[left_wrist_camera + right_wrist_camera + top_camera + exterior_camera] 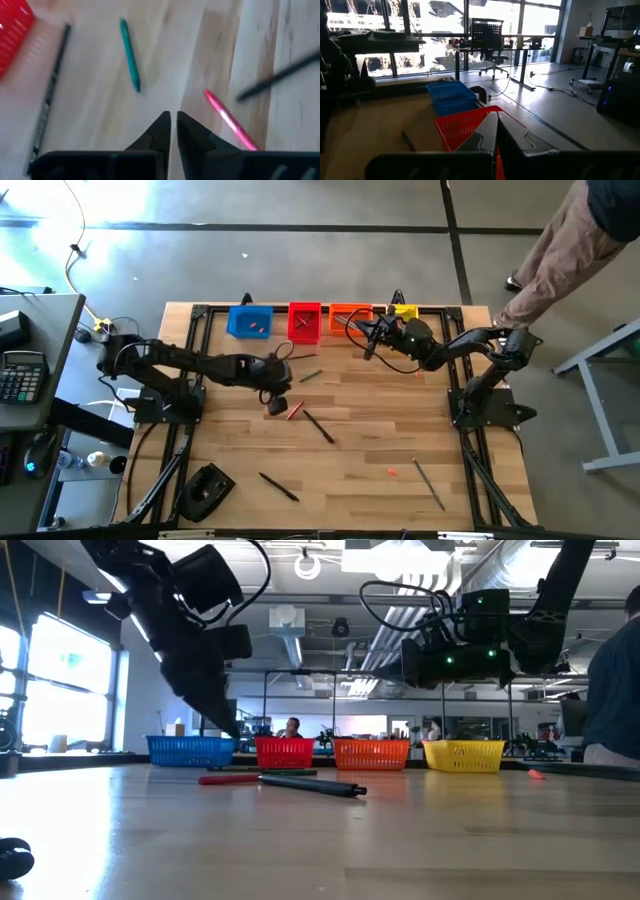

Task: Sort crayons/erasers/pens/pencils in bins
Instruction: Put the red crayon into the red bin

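Left gripper (173, 125): hovering low over the pale wooden table (380, 430); its two dark wedge-shaped fingers are standing nearly together with only a thin slit between the tips, and nothing is showing between them.
Pink stick (231, 121): thin, glossy, lying flat on the wood just beside the left fingertips, not touching them.
Teal stick (130, 54): slim, tapering to a point, lying a little ahead of the left gripper.
Dark pencil (49, 95): long, thin, lying off to one side of the left gripper, near the red bin.
Dark pen (313, 785): black, cylindrical, resting on the boards near the pink stick.
Right gripper (370, 345): hanging above the table in front of the orange bin; its dark fingers are pressed together, holding nothing.
Bins: four small ribbed plastic open-top trays sitting in a row along the far table edge: blue bin (249, 322), red bin (304, 321), orange bin (348, 314), yellow bin (404, 312).
Erasers: tiny pink-red lumps lying inside the blue bin (257, 327), well beyond the left gripper.
Person (565, 240): standing beside the table's far right corner, in tan trousers.
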Controlling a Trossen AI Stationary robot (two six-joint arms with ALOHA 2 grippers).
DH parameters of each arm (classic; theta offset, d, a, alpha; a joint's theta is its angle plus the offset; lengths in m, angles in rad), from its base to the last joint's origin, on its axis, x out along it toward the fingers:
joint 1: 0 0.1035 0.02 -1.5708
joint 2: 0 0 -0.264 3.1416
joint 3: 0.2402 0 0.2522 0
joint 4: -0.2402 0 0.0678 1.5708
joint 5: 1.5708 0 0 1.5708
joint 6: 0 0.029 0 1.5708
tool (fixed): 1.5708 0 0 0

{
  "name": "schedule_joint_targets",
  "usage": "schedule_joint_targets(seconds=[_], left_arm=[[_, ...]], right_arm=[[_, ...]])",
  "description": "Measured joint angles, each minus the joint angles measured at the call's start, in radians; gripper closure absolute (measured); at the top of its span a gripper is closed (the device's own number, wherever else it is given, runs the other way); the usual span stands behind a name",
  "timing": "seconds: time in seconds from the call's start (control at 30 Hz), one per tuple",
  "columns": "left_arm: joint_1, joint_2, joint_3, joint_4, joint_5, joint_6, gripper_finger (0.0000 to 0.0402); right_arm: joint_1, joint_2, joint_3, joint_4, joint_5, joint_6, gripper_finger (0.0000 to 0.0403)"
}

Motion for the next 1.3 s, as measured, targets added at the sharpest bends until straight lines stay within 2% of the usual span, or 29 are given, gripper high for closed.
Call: schedule_joint_targets(seconds=[0.1, 0.4, 0.8, 1.07, 1.17, 1.3], left_arm=[[-0.029, 0.0, 0.002, -0.042, 0.0, -0.012, 0.0399], [-0.076, 0.0, 0.003, -0.104, 0.0, -0.069, 0.0396], [-0.212, 0.0, 0.003, -0.219, 0.022, -0.117, 0.0312], [-0.277, 0.001, 0.003, -0.174, -0.001, -0.339, 0.0274], [-0.29, 0.001, 0.003, -0.117, -0.047, -0.442, 0.0269], [-0.305, 0.026, 0.003, -0.05, -0.108, -0.497, 0.0268]], right_arm=[[0.003, 0.0, 0.0, 0.0, -0.001, -0.008, 0.0403], [0.029, 0.0, 0.0, 0.028, -0.001, -0.053, 0.0403], [0.113, 0.0, 0.001, 0.045, -0.001, -0.059, 0.0403], [0.175, 0.0, 0.001, 0.045, 0.03, -0.083, 0.0403], [0.189, 0.0, 0.001, 0.045, 0.03, -0.083, 0.0403], [0.202, 0.0, 0.001, 0.044, 0.03, -0.083, 0.0403]])
